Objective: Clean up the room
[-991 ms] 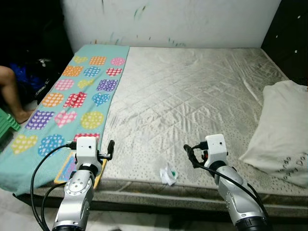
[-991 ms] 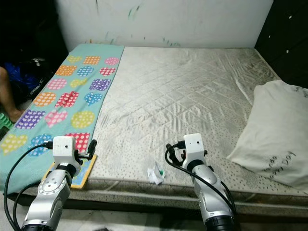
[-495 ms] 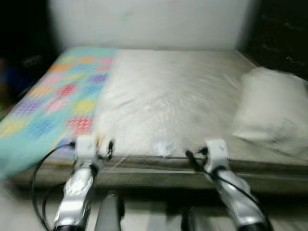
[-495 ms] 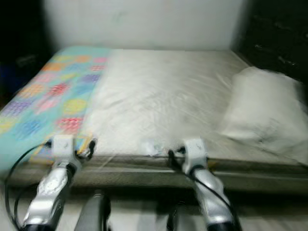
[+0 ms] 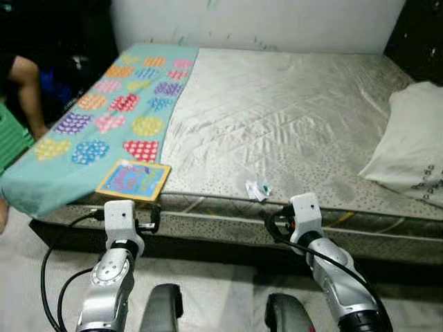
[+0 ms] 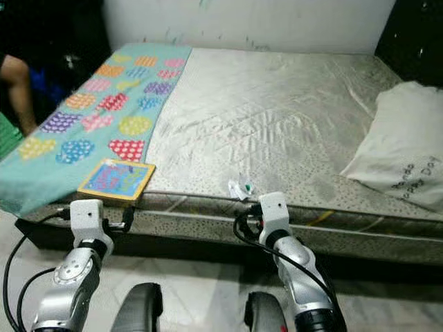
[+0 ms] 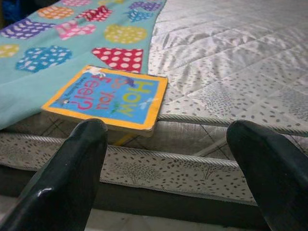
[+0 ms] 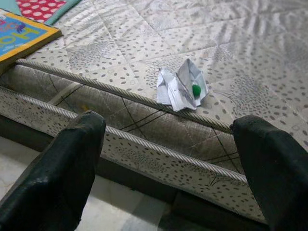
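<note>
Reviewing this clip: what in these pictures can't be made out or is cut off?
- Crumpled paper near the mattress edge: what the green bit on it is, too small to tell.
- Pillow: cut off by the right edge of the eye views.
- Book: its near edge is partly behind the left hand finger.
- Person: only a leg, cut by the left edge and in shadow.
- Floor under the bed: dark.

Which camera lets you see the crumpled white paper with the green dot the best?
The right wrist view: the crumpled paper is large there, folds and green spot clear, lying at the mattress edge ahead of the open right gripper fingers. Both eye views show it as a small white scrap near the bed's front edge.
</note>
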Controlling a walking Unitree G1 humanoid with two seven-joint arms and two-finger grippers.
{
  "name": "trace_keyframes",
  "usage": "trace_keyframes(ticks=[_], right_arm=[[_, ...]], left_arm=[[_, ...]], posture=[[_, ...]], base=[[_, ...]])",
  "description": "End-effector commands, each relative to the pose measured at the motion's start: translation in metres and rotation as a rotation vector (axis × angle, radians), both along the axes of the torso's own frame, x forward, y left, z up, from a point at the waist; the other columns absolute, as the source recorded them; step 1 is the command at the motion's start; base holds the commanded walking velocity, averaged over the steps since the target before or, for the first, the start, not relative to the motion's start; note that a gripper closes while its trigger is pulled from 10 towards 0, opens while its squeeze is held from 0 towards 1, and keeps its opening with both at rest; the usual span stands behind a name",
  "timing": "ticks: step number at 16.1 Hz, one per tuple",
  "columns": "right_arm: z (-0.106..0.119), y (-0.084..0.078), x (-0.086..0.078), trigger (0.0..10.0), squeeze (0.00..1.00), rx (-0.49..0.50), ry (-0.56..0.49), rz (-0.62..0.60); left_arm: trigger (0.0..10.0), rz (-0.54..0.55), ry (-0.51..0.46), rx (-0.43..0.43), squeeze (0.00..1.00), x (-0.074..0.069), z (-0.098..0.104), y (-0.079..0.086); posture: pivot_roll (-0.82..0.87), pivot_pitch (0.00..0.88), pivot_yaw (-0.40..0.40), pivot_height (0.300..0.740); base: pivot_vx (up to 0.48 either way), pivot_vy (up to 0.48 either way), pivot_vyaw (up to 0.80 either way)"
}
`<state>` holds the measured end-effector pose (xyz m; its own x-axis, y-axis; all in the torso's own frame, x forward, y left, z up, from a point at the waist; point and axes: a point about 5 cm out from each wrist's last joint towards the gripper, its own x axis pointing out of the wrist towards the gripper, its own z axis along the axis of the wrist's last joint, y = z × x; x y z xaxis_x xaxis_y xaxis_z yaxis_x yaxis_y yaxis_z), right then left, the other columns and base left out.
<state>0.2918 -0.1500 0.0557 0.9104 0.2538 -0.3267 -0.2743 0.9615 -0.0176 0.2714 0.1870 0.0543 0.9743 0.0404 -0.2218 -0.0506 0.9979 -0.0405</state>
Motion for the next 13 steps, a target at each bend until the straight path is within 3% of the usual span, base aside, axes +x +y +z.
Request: trace_keyframes(ticks=[1, 3, 13], right_arm=[[0.004, 0.0002, 0.0027, 10.0, 0.0, 0.004, -0.014, 0.004], [0.0039, 0.0004, 0.0028, 10.0, 0.0, 0.008, -0.014, 0.005], [0.0024, 0.0042, 0.0025, 10.0, 0.0, 0.021, -0.009, 0.02]], left_arm=[[10.0, -0.006, -0.011, -0.006, 0.0, 0.0009, 0.0029, -0.0001], [10.0, -0.019, -0.024, -0.021, 0.0, 0.0008, 0.0045, -0.0009], [10.0, -0.038, -0.026, -0.023, 0.0, -0.0004, 0.0048, -0.0023]], posture=[[-0.1, 0.0, -0.011, 0.601], [-0.1, 0.0, -0.011, 0.601], [-0.1, 0.0, -0.011, 0.601]], base=[[0.0, 0.0, 0.0], [0.0, 0.0, 0.0], [0.282, 0.0, 0.0]])
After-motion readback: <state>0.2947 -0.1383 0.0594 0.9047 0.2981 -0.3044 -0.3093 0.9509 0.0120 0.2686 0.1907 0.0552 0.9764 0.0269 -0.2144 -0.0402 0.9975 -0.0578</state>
